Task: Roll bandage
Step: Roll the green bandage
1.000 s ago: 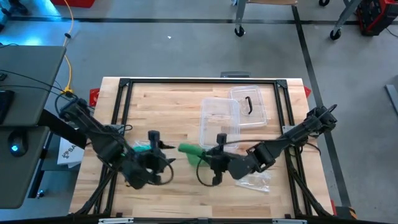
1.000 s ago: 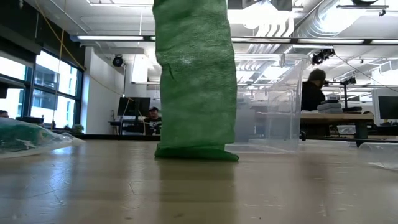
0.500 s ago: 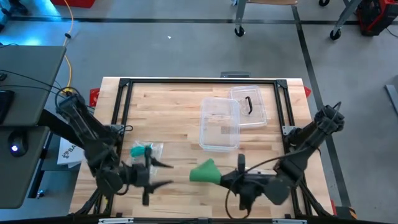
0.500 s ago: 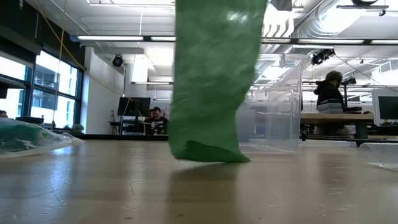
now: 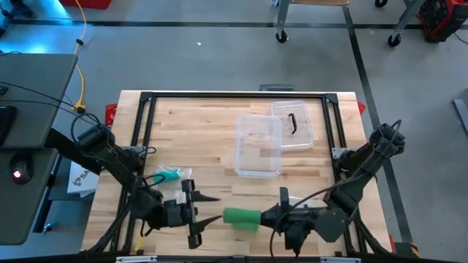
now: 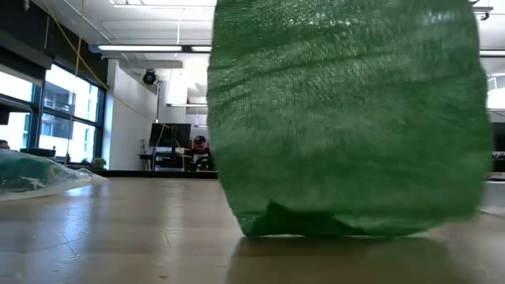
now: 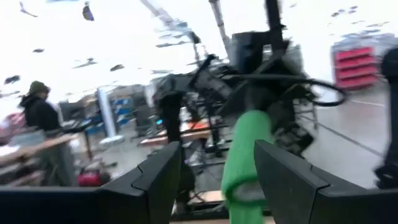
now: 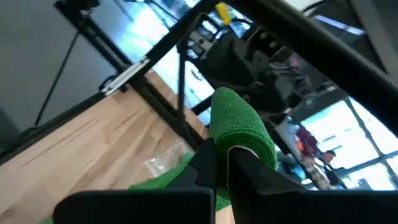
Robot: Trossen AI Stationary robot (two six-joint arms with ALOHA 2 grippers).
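Now the green bandage [image 5: 241, 218] is seen held up as a short, compact cylinder over the front part of the table [image 5: 212, 124], where half a second ago it was spread as a loose fan a little farther back, and a second ago it was draped between the two grippers near the table's middle. The left gripper [image 5: 208, 217], which was well off to the left half a second ago, is brought back in, so that the bandage's left end is just beside its fingertips. This is judged to mean that the cloth has been gathered into a roll and that the left arm is being lined up to take or steady the free end.

The right gripper [image 5: 272, 216] is clamped tight on the right end of the bandage; in the right wrist view its fingers [image 8: 239, 163] are pressed together on the green cloth. The left gripper's fingers [image 7: 155, 180] are held wide apart, with the bandage just beyond them, apparently not gripped. Whether the fingertips are touching the cloth cannot be told.

A clear box [image 5: 257, 145] and its lid [image 5: 295, 124] are left untouched farther back, and a small wrapper [image 5: 172, 175] lies to the left.
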